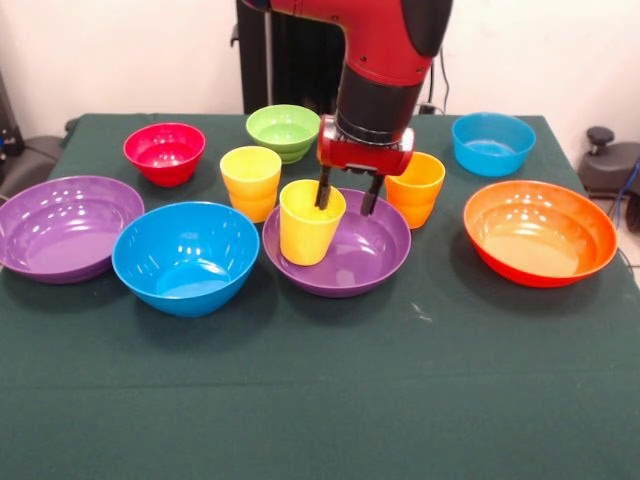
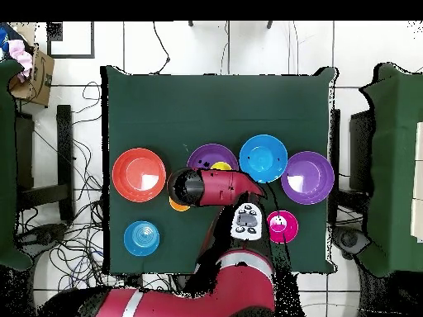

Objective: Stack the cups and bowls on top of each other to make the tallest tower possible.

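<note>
Cups and bowls stood spread over the green table (image 1: pixel 320 400), mostly unstacked. Nearest, one yellow cup (image 1: pixel 308 222) sat tilted inside the middle purple bowl (image 1: pixel 345 262), the spread claw (image 1: pixel 346 195) straddling its far rim. Behind stood another yellow cup (image 1: pixel 251 181) and an orange cup (image 1: pixel 418 188).

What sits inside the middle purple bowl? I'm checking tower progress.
One yellow cup stands upright in the purple bowl, with the end effector at its rim. The cup's inside bottom is hidden.
</note>
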`<state>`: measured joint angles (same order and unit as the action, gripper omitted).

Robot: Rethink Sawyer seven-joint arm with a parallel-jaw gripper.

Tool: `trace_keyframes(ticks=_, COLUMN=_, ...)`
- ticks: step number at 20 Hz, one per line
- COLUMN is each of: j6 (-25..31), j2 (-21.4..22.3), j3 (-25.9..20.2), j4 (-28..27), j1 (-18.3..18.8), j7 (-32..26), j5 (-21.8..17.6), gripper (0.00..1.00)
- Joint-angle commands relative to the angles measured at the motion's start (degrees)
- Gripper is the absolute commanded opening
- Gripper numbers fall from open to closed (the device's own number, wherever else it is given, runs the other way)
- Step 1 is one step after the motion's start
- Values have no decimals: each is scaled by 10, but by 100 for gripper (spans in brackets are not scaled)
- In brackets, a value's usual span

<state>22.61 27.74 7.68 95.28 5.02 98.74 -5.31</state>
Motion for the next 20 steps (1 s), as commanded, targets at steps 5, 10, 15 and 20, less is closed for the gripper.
trace_keyframes(ticks=5, j6=74, j2=29, j3=-35, j4=37, j1=-7, j7=45, j5=-4, gripper=100)
trace_keyframes(ticks=10, j6=91, j2=61, j3=-27, j4=53, j1=-19, j7=54, j5=-1, gripper=100)
trace_keyframes(ticks=15, j6=104, j2=86, j3=-24, j4=68, j1=-30, j7=64, j5=5, gripper=100)
trace_keyframes(ticks=20, j6=115, j2=102, j3=-18, j4=74, j1=-43, j7=78, j5=11, gripper=100)
